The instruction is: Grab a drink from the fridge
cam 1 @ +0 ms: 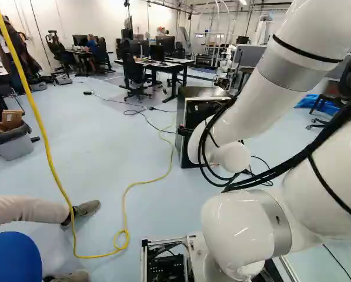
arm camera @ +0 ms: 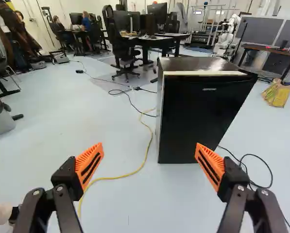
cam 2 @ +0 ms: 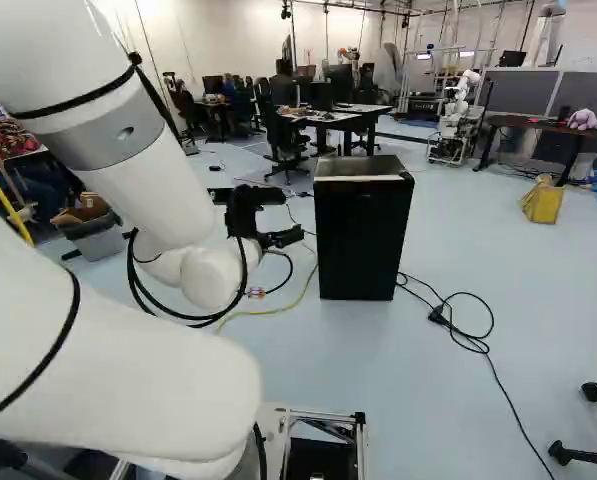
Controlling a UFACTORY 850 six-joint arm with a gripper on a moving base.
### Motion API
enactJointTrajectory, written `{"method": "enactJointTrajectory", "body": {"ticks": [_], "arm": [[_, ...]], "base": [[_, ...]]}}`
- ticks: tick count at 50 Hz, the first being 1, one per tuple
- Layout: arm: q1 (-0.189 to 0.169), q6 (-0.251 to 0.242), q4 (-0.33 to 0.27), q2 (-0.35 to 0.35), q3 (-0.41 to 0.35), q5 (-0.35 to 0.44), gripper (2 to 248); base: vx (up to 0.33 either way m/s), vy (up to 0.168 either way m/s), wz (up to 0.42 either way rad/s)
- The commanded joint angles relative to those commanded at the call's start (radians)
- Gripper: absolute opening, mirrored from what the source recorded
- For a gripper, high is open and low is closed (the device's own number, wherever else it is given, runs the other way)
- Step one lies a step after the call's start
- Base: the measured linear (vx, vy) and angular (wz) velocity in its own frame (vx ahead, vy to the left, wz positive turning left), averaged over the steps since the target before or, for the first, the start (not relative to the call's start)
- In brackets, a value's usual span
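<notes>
Drink, unseen, presumably sat inside the closed black fridge (cam 2: 363,240) on the floor (arm camera: 125,204) ahead | pincer (arm camera: 149,154) gaped wide, empty | door (arm camera: 198,121) looked rigid, slick; its free edge seemed the place to pull

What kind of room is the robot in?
It looks like a robot lab or workshop: there's another robot across the floor, desks with computer screens, and a long yellow cable running over the floor.
</notes>
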State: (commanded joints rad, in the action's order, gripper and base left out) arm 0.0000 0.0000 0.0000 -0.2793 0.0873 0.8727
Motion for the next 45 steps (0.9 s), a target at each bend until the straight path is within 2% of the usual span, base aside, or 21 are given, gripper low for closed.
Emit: {"method": "enactJointTrajectory", "body": {"ticks": [45], "arm": [[0.000, 0.000, 0.000, 0.000, 0.000, 0.000, 247]], "base": [[0.066, -0.005, -0.021]]}}
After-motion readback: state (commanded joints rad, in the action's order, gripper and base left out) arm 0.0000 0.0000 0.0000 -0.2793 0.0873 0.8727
